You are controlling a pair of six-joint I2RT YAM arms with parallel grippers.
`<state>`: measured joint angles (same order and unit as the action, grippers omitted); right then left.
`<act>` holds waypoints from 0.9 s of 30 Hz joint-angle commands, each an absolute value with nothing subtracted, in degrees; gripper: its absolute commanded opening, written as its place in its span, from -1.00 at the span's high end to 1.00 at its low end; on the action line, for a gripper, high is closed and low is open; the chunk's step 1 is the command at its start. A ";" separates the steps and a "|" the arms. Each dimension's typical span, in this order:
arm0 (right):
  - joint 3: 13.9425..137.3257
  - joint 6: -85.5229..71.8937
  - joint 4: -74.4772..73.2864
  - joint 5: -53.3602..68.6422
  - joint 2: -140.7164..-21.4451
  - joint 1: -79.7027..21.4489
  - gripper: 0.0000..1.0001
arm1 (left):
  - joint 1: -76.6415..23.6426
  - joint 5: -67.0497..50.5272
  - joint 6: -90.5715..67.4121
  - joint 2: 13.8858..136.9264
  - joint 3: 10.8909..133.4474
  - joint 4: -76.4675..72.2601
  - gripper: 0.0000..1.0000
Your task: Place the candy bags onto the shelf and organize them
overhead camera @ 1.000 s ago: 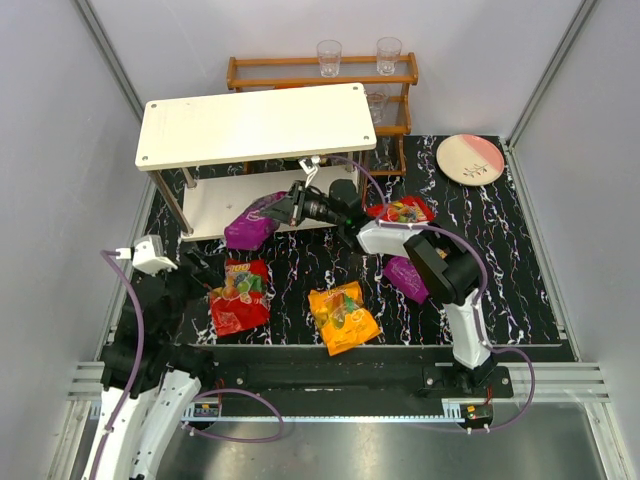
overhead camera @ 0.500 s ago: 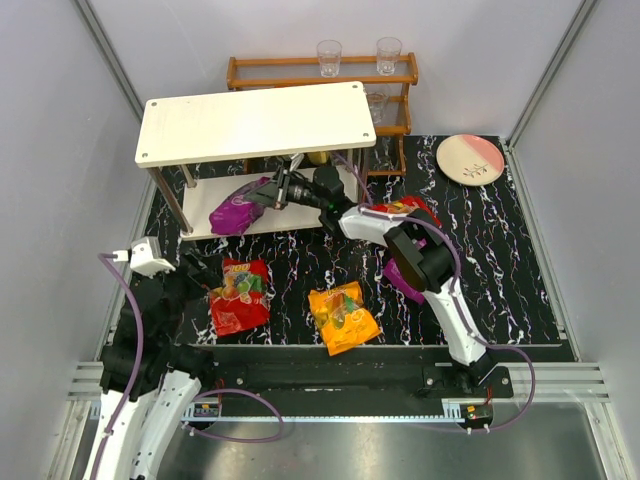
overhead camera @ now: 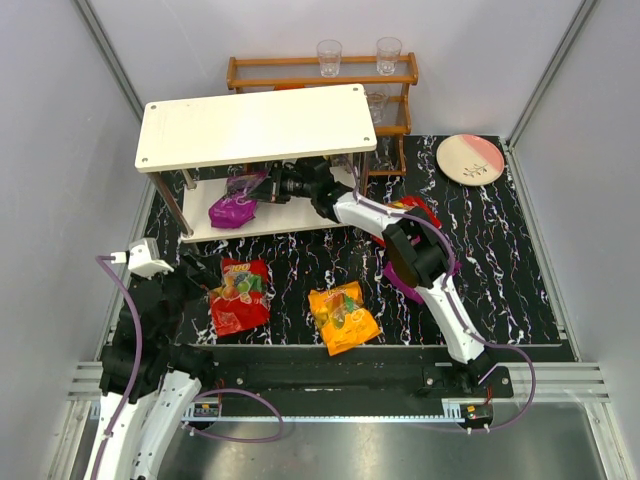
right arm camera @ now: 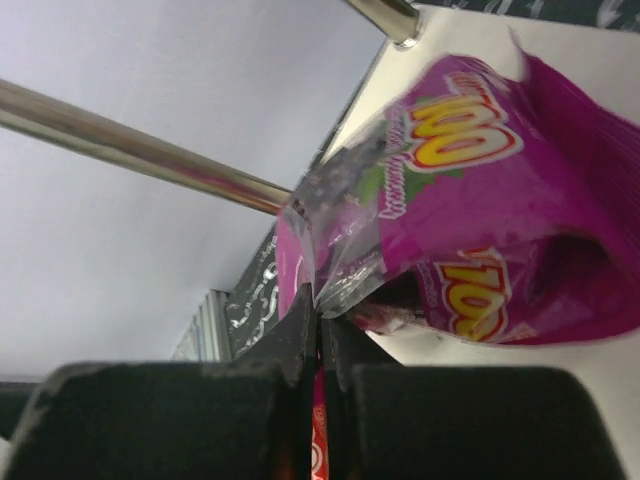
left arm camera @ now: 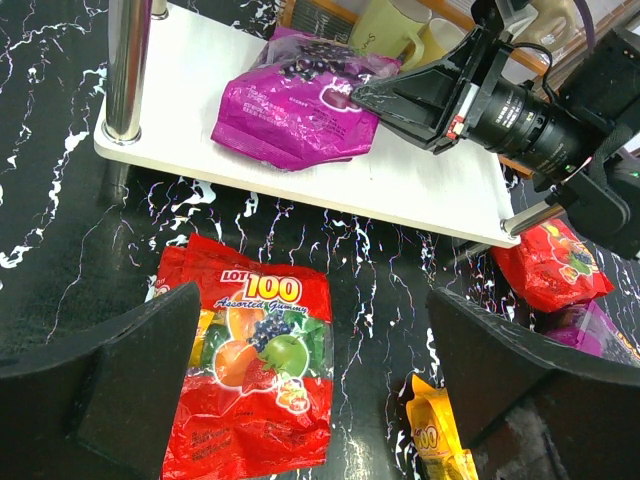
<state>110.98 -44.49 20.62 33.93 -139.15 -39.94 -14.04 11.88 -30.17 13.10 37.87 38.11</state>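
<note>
Shelf: white, 2 flat boards, metal legs, upright. Purple bag A: lies on lower board, label up, end seam pinched between R fingers. Red bag A: flat on counter, label up, below and beyond L fingers. Orange bag: flat, well to the right of L fingers. Red bag B and purple bag B: on counter, beside and under R arm, partly hidden.

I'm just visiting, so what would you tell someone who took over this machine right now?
Right gripper: shut on a purple bag lying on the shelf's lower board; not yet released.
Left gripper: open, empty, near a red bag.
On the table, yet to shelve: that red bag, the orange bag, a second red bag and second purple bag beside the right arm.
</note>
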 commanded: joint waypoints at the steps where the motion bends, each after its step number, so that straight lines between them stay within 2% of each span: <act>1: 117.66 -37.80 6.26 27.87 -139.13 -39.46 1.00 | -14.24 12.31 -29.18 12.83 38.14 36.56 -0.98; 6: 127.07 -34.29 -11.47 20.58 -142.99 -39.46 1.00 | -14.24 12.04 -29.09 12.66 38.23 36.56 -0.98; 12: 137.62 -32.18 -22.05 17.41 -147.48 -39.46 1.00 | -14.24 12.04 -29.09 12.04 38.14 36.48 -0.98; 17: 137.82 -28.83 -23.99 20.46 -147.66 -39.46 1.00 | -14.24 12.04 -29.09 12.22 38.06 36.48 -0.98; 21: 133.09 -27.33 -23.73 21.71 -145.38 -39.46 1.00 | -14.33 11.87 -29.09 12.39 37.97 36.47 -0.98; 22: 131.67 -27.51 -23.47 21.62 -144.07 -39.46 0.96 | -14.24 11.87 -29.09 12.22 37.97 36.56 -0.98; 23: 130.18 -27.77 -22.34 21.19 -143.27 -39.46 0.64 | -14.24 11.87 -29.09 12.22 37.97 36.48 -0.98; 26: 122.45 -29.70 -17.34 20.92 -139.49 -39.46 0.27 | -14.24 11.87 -29.09 12.04 37.97 36.47 -0.98; 27: 119.04 -30.14 -16.18 20.74 -138.53 -39.38 0.05 | -14.33 11.87 -29.09 12.04 37.97 36.56 -0.98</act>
